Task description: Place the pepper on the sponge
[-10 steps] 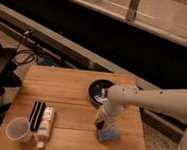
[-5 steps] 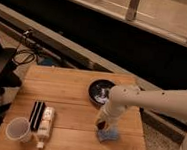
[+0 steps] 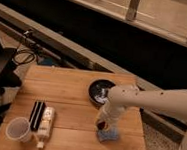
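A light blue sponge [image 3: 108, 135] lies near the front right of the wooden table [image 3: 70, 92]. Directly over its left part hangs my gripper [image 3: 102, 124], reaching down from the white arm that comes in from the right. A small dark red-brown pepper [image 3: 101, 124] shows at the gripper's tip, just above or touching the sponge. The arm's wrist hides part of the sponge.
A black round dish [image 3: 100, 90] sits at the table's back right, close behind the arm. A clear cup [image 3: 19, 129], a black bar [image 3: 36, 115] and a white bottle [image 3: 44, 123] are at front left. Black equipment with cables lies off the table's left edge.
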{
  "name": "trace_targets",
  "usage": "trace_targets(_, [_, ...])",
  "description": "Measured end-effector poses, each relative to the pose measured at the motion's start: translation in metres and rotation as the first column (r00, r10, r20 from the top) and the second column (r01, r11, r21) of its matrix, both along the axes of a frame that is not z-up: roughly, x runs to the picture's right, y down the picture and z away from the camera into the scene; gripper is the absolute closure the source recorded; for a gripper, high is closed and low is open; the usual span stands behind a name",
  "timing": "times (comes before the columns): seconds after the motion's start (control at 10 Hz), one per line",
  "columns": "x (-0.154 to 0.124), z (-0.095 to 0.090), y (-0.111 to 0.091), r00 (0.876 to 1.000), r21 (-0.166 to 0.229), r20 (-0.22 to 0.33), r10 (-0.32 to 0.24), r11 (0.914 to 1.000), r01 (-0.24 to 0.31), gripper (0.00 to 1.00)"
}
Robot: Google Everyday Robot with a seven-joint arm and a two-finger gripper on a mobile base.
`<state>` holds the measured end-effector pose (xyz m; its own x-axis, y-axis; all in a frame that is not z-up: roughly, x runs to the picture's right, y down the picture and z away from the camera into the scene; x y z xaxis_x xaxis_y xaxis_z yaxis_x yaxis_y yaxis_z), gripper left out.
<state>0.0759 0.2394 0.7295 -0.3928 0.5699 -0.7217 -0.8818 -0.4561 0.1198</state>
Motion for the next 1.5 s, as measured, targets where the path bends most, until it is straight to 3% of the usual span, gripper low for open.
trace_targets(0.2, [0.023,-0.007,0.009,0.997,-0.005,-0.046,0.065,0.9978,-0.066,1.0])
trace_targets(0.5, [0.056,-0.018,0.021,0.984,-0.007,-0.107,0.143,0.9894,-0.145,0.98])
trace_targets(0.6, [0.055,-0.017,0.023,0.984,-0.015,-0.108,0.143,0.9892,-0.146,0.93])
trace_targets(1.2, [0.029,-0.006,0.043,0.995,-0.127,-0.061,0.075,0.9884,-0.083,0.32])
trace_targets(1.3, [0.023,-0.001,0.047,0.997,-0.145,-0.053,0.064,0.9869,-0.071,0.24])
trace_targets(1.5, [0.025,0.003,0.051,0.996,-0.172,-0.061,0.062,0.9824,-0.072,0.21])
